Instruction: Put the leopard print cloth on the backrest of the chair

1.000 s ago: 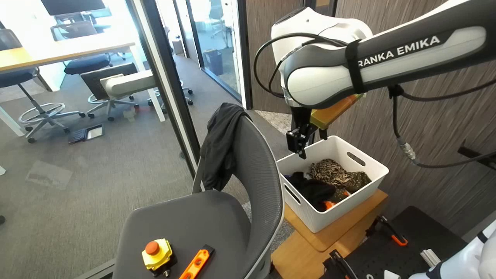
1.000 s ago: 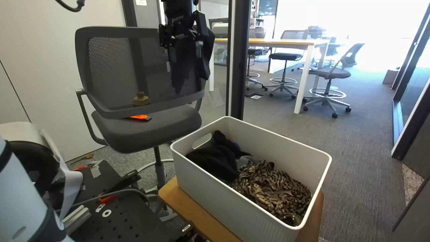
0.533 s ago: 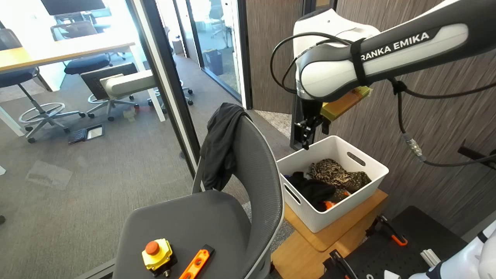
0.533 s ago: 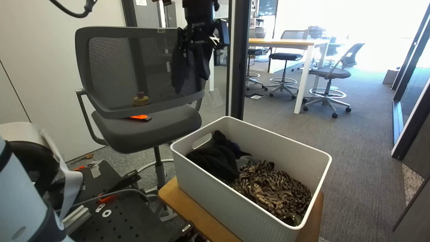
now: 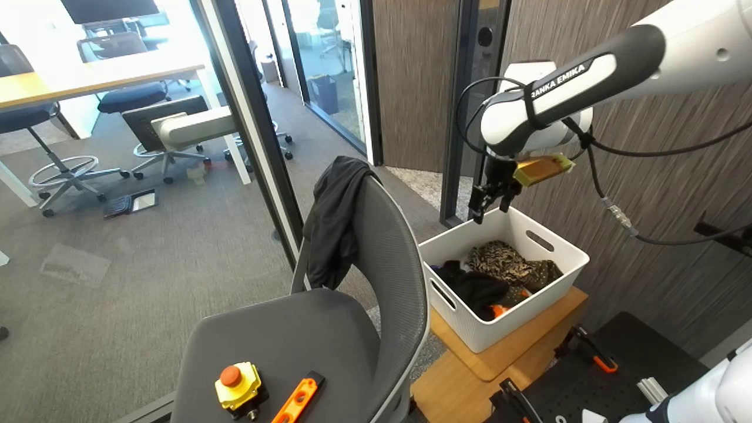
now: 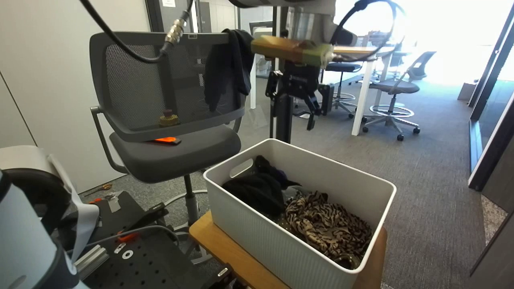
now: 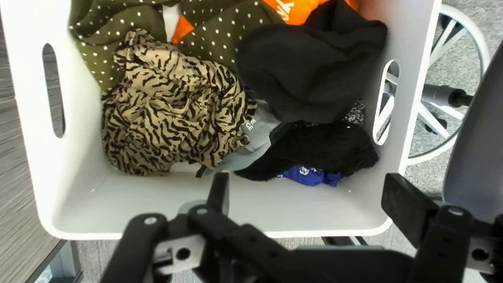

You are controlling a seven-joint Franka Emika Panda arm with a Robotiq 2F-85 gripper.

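As I look down through the wrist view, my gripper [image 7: 310, 198] hangs above the white bin [image 6: 273, 245], its fingers [image 7: 406, 208] spread wide apart, and in the gap between them I'm getting the bin's side wall [image 7: 298, 212]. And there it is, the leopard print cloth [image 7: 173, 106], bunched in a heap inside the bin, at the end farther from the chair [image 6: 184, 156], lying against an olive polka-dot cloth [image 7: 224, 33]. Next over, a bit of grey fabric [image 7: 257, 127], then a smooth black cloth [image 7: 310, 72], plus orange fabric [image 7: 292, 11] up at the view's top edge. Across to the backrest [image 6: 176, 86] now: upright near the bin in both exterior views, with a dark garment [image 5: 335, 220] slung over one top corner. On the seat [image 5: 282, 346] I've got a yellow box [image 5: 239, 395] topped by a red button [image 5: 231, 376], and just beside it an orange bar [image 5: 295, 404]. Under the bin, a wooden stand [image 6: 233, 253].
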